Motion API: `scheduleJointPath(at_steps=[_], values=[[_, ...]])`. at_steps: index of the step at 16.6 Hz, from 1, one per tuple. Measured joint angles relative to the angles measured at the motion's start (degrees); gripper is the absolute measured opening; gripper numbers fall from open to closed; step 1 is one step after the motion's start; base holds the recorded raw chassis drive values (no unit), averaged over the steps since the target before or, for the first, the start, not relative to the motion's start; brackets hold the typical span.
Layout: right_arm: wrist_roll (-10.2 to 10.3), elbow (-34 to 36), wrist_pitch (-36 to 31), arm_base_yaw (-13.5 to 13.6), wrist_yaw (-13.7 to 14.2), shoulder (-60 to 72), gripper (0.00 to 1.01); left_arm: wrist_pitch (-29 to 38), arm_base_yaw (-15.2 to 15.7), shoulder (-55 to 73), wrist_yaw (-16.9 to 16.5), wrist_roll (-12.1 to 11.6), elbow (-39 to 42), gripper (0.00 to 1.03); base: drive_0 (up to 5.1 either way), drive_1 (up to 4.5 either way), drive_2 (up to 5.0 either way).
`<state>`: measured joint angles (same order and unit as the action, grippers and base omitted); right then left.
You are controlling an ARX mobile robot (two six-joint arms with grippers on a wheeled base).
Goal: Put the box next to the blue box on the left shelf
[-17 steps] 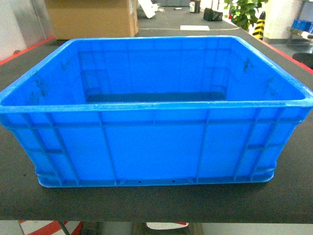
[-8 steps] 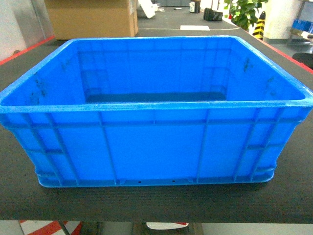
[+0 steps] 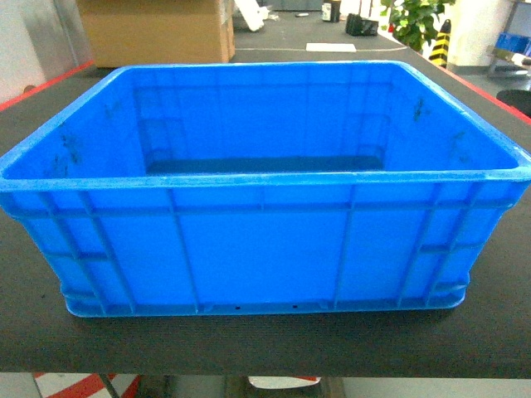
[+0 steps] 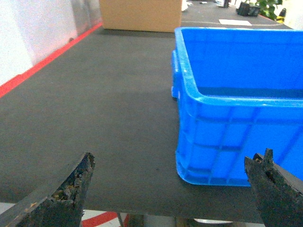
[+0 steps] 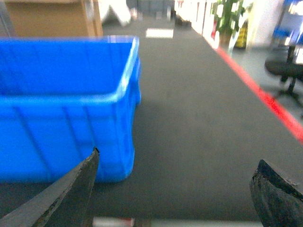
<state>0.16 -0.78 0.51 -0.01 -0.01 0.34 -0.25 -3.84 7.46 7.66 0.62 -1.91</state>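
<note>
Centre of dark table (image 3: 498,315): box (image 3: 261,249), upright, open top. Left hand (image 4: 170,189) released, off box's 7 o'clock corner, apart. Right hand (image 5: 175,189) released, off 5 o'clock corner, apart. Cardboard carton (image 3: 153,33) at 11 o'clock.

Crate (image 3: 261,249) sits on table (image 3: 265,340), near its front edge. Cardboard box (image 3: 158,33) behind, to the left. Potted plant (image 3: 415,21) behind, right.

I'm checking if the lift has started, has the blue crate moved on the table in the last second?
No. In the head view the box sits in the same spot against the cardboard carton behind it and the black table edge.
</note>
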Motion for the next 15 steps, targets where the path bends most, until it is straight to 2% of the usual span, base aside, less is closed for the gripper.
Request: scheduleJointPath(at_steps=[1, 2, 4, 5, 7, 8, 9, 11, 12, 15], values=[[1.05, -2.34, 5.38, -0.02, -0.31, 4.7, 0.98, 4.92, -0.39, 5.57, -0.11, 0.0, -0.92, 0.98, 0.0, 0.0, 0.0], [2.97, -4.9, 1.81, -0.46, -1.36, 13.46, 0.98, 12.07, -0.37, 13.4, -0.17, 0.0, -3.63, 0.98, 0.0, 0.0, 0.0], [3.69, -14.88, -12.41, 0.98, -2.23, 32.5, 0.98, 26.71, 1.31, 34.1, -3.17, 0.0, -14.58, 0.98, 0.0, 0.0, 0.0], [3.72, -21.14, -16.24, 1.7, -2.73, 42.32, 0.98, 27.56, 1.97, 44.09, -4.52, 0.44, -21.35, 0.98, 0.0, 0.0, 0.0], [4.59, -34.64, -13.35, 2.78, -3.67, 62.4, 0.98, 21.57, 2.27, 63.06, -5.42, 1.03, -36.17, 0.98, 0.0, 0.0, 0.0], [4.76, -41.22, -11.52, 4.15, -2.8, 71.67, 0.98, 18.16, 1.95, 70.47, -5.07, 1.07, -42.82, 0.98, 0.0, 0.0, 0.0], [5.25, -46.99, -8.96, 5.18, -2.95, 78.36, 0.98, 15.63, 1.62, 75.43, -4.98, 1.2, -47.67, 0.98, 0.0, 0.0, 0.0], [6.01, -57.05, -5.86, 6.8, -0.76, 90.42, 0.98, 9.92, 0.2, 83.03, -5.09, 1.53, -54.27, 0.98, 0.0, 0.0, 0.0], [6.05, -59.36, -4.61, 7.3, 0.07, 94.44, 0.98, 7.98, -0.15, 85.72, -5.09, 1.66, -55.21, 0.98, 0.0, 0.0, 0.0], [6.25, -60.19, -1.95, 8.28, 1.11, 100.1, 0.98, 4.46, -0.42, 90.6, -4.7, 2.19, -55.71, 0.98, 0.0, 0.0, 0.0]])
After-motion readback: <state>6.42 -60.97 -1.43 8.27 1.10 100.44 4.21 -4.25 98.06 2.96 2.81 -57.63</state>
